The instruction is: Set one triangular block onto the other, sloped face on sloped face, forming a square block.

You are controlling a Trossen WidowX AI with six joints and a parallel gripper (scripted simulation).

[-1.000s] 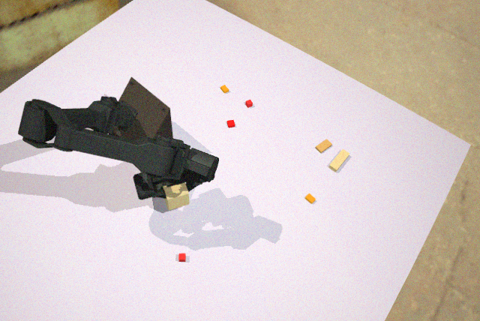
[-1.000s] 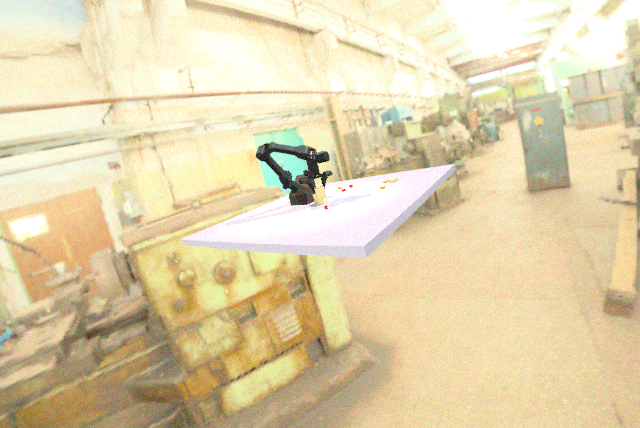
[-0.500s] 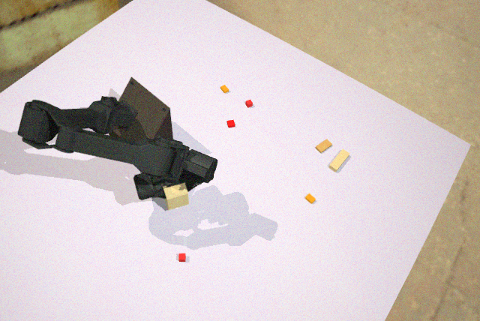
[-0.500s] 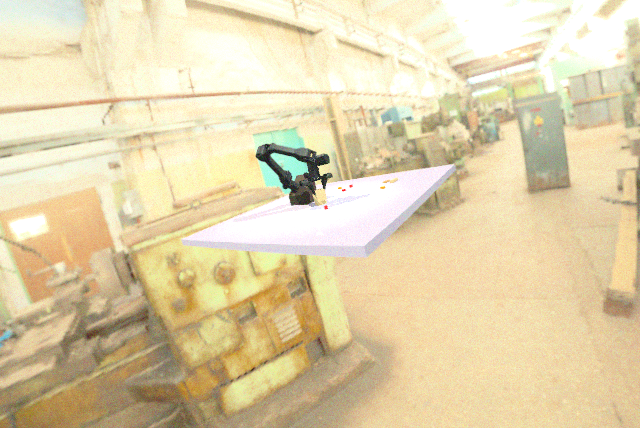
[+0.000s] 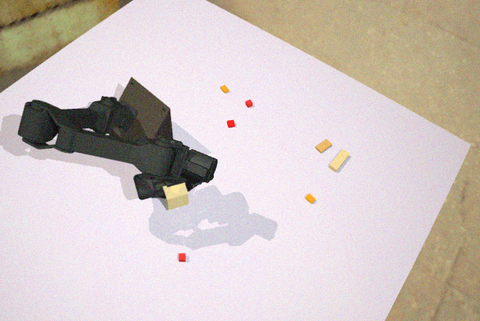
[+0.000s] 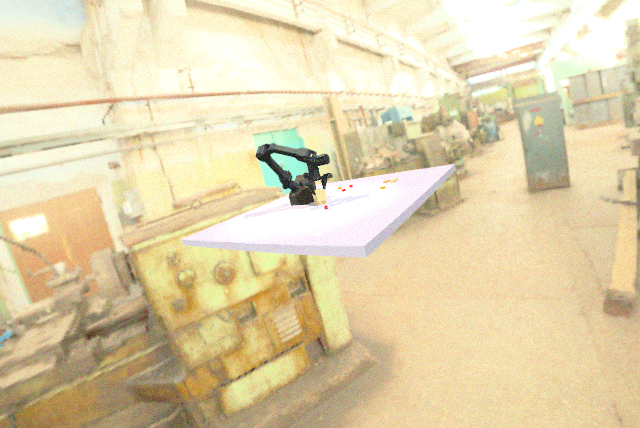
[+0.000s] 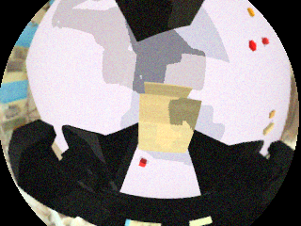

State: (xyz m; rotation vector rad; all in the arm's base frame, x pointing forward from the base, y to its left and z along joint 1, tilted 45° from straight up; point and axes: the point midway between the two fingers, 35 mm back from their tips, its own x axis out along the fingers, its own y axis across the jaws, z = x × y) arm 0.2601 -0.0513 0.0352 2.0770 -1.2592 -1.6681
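Note:
One pale wooden triangular block [image 7: 157,137] is between the fingers of my gripper [image 7: 164,127], which is shut on it. The other pale block [image 7: 166,88] shows as a strip just beyond it, lower down. In the top view the blocks overlap under the hand: a pale front face [image 5: 177,201] shows beside the dark wrist. In the exterior view they are one small pale shape below the hand. The held block is over or against the lower one; whether the sloped faces meet fully and the ends are even cannot be told. The fingers hide the sides.
On the white table [image 5: 271,271] a red cube [image 5: 181,257] [image 7: 143,162] lies near the blocks. Two more red cubes and an orange piece [image 5: 224,88] lie farther back. A tan piece [image 5: 323,145], a pale bar [image 5: 339,160] and an orange piece [image 5: 310,198] lie to the right.

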